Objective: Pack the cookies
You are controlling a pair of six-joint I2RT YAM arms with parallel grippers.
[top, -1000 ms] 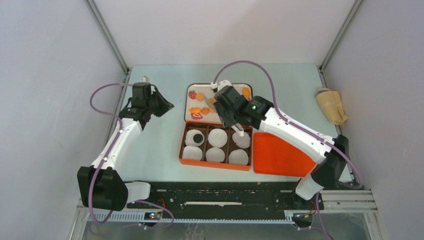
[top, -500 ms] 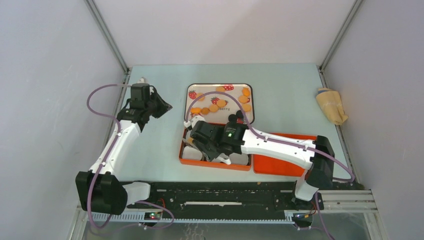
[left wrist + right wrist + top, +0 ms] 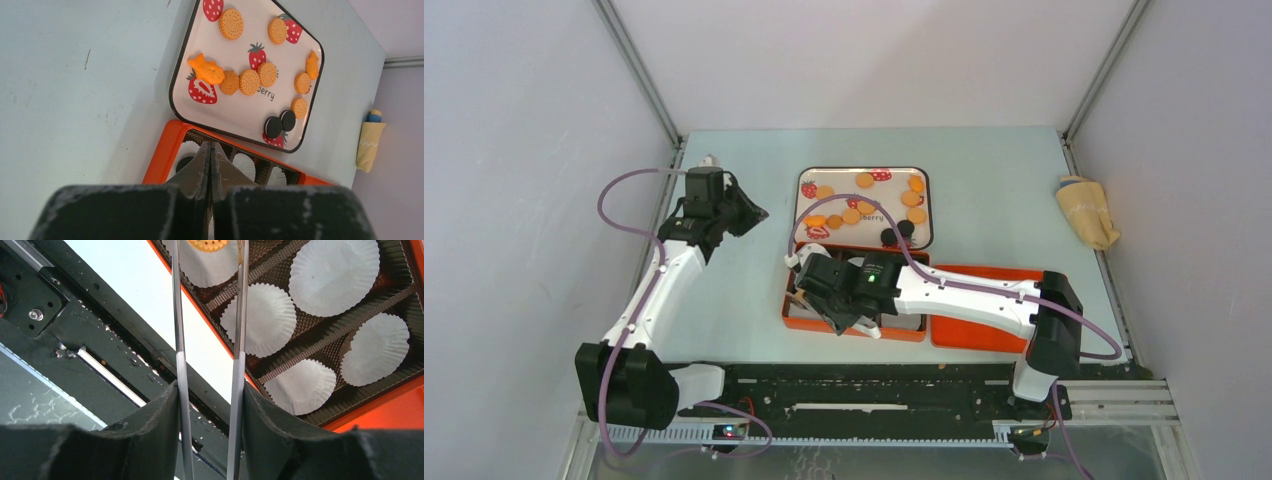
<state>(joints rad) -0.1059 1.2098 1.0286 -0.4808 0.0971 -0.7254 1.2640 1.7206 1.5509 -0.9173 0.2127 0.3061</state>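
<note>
— Checking the right gripper [image 3: 208, 252]: what has it got?

— One golden cookie [image 3: 210, 244], pinched across its width at the very tips of the two long thin fingers [image 3: 240, 315], which stand about half apart around it. It's a round disc, so there's no long axis to mind.

— And what's under it?

— A white paper cup [image 3: 200, 270] at the left end of the orange box [image 3: 854, 332]. The cookie hangs straight over that cup; I'd judge a drop or a short lowering is all that's needed.

— Which arm is closer to that compartment?

— The right, plainly. The left gripper [image 3: 210, 160] hovers well apart, out past the box's left side, jaws pressed together on nothing.

— The rest?

— Golden cookies [image 3: 249, 82] and two black cookies [image 3: 280, 124] lie on the strawberry-print tray [image 3: 230, 105], just beyond the box.
</note>
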